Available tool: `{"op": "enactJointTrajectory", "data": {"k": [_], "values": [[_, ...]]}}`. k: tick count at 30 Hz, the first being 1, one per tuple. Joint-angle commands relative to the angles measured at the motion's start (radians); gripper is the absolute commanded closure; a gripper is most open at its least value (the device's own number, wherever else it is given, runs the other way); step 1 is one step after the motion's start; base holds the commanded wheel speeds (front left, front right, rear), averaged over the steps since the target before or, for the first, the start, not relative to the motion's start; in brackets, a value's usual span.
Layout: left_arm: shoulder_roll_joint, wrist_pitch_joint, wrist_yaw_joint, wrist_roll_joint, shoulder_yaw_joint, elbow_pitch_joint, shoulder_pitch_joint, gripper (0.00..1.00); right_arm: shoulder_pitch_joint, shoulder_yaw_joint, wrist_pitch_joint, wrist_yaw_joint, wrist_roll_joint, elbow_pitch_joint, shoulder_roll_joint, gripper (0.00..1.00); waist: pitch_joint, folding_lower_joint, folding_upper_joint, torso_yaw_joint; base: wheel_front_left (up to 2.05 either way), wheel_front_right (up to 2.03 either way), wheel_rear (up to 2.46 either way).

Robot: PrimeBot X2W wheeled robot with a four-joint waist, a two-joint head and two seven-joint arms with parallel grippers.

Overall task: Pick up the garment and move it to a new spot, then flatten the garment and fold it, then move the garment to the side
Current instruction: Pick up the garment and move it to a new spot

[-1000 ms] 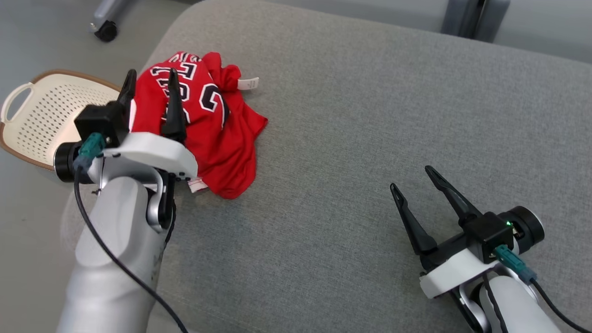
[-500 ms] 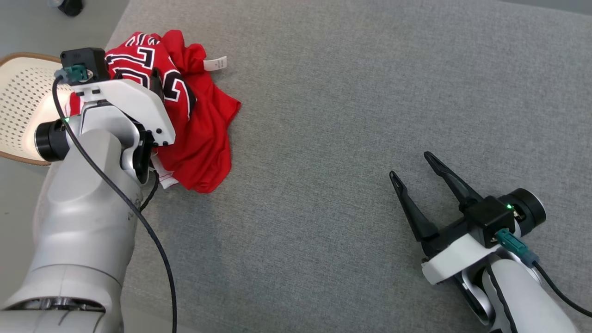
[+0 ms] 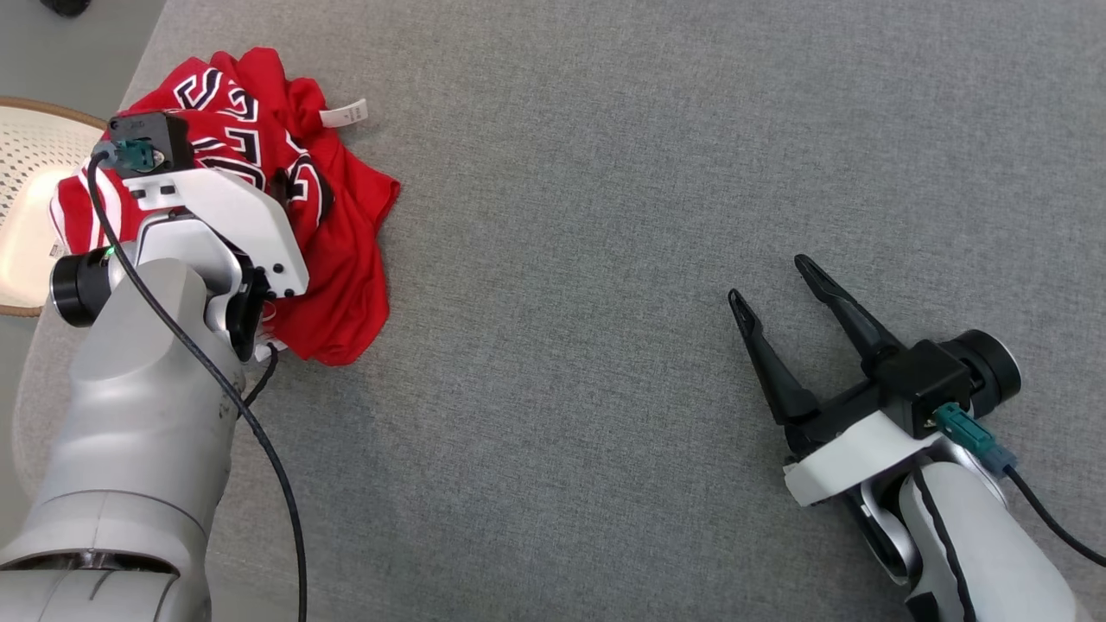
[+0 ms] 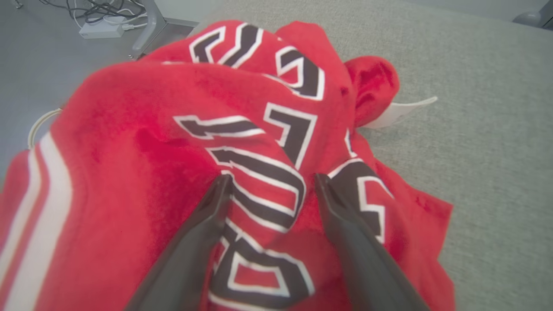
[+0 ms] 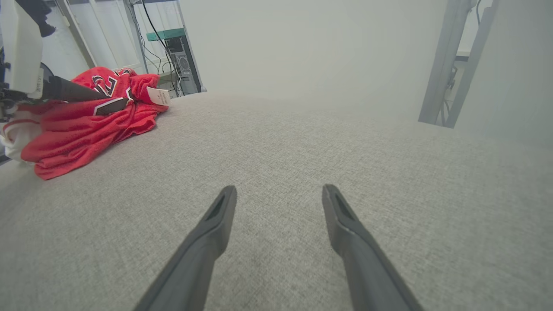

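Note:
The garment (image 3: 346, 259) is a red jersey with black and white lettering, lying crumpled at the far left of the grey cushion (image 3: 605, 216). My left gripper (image 4: 272, 181) points down onto it, open, with its two dark fingers pressed into the cloth on either side of a lettered fold. In the head view its white wrist housing (image 3: 233, 216) covers most of the fingers. My right gripper (image 3: 769, 278) hovers open over bare cushion at the lower right, far from the jersey, with nothing between its fingers (image 5: 216, 224). The right wrist view shows the garment (image 5: 86, 125) at the far left.
A white perforated basket (image 3: 34, 117) with a brown rim sits on the floor just past the cushion's left edge, beside the jersey. A white label (image 3: 344, 113) sticks out of the garment's far side. Broad bare cushion stretches between the two grippers.
The head camera has shifted, sliding the whole scene up and left. My left arm has tipped forward and down, bringing its fingers onto the jersey. The right gripper stays open where it was.

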Motion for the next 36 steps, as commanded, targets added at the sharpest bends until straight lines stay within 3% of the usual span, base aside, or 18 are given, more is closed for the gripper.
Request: {"op": "enactJointTrajectory", "data": {"k": [1, 2, 3, 11, 15, 22, 28, 34, 36], "values": [[0.005, -0.009, 0.008, 0.002, -0.002, 0.004, 0.008, 0.00, 0.010, -0.006, -0.002, 0.000, 0.008, 0.004, -0.002, 0.00, 0.002, 0.0000, 0.0000, -0.002, 0.00, 0.00, 0.00], [0.009, -0.019, 0.009, 0.003, -0.003, 0.006, 0.009, 0.11, 0.010, -0.007, -0.002, 0.000, 0.010, 0.003, -0.002, 0.00, 0.003, 0.0000, 0.0000, -0.003, 0.00, 0.00, 0.00], [0.011, -0.030, 0.007, 0.004, -0.006, 0.007, 0.011, 1.00, 0.010, -0.011, -0.002, 0.000, 0.013, 0.002, 0.001, 0.00, 0.003, 0.0000, 0.0000, -0.005, 0.00, 0.00, 0.00], [0.049, -0.264, 0.037, -0.018, 0.020, -0.024, 0.031, 1.00, 0.030, -0.018, -0.002, 0.000, 0.065, 0.016, 0.048, 0.00, -0.042, 0.0000, 0.0000, -0.032, 0.00, 0.00, 0.00], [0.066, -0.331, 0.029, -0.034, 0.046, -0.082, 0.061, 1.00, 0.046, -0.020, -0.002, 0.000, 0.078, 0.022, 0.065, 0.00, -0.089, 0.0000, 0.0000, -0.051, 0.00, 0.00, 0.00], [0.079, -0.339, 0.050, 0.000, 0.067, -0.333, 0.143, 1.00, 0.083, -0.033, -0.002, 0.000, 0.089, 0.032, 0.092, 0.00, -0.178, 0.0000, 0.0000, -0.088, 0.00, 0.00, 0.00], [0.055, -0.339, 0.057, 0.020, 0.070, -0.560, 0.226, 1.00, 0.125, -0.050, -0.002, 0.000, 0.099, 0.033, 0.109, 0.00, -0.258, 0.0000, 0.0000, -0.139, 0.00, 0.00, 0.00], [0.041, -0.300, 0.042, 0.012, 0.044, -0.741, 0.292, 1.00, 0.155, -0.075, -0.002, 0.000, 0.108, 0.019, 0.119, 0.00, -0.319, 0.0000, 0.0000, -0.221, 0.00, 0.00, 0.00], [0.037, -0.250, 0.043, 0.004, 0.034, -0.818, 0.321, 1.00, 0.161, -0.084, -0.002, 0.000, 0.106, 0.009, 0.120, 0.00, -0.333, 0.0000, 0.0000, -0.278, 0.00, 0.00, 0.00]]}}
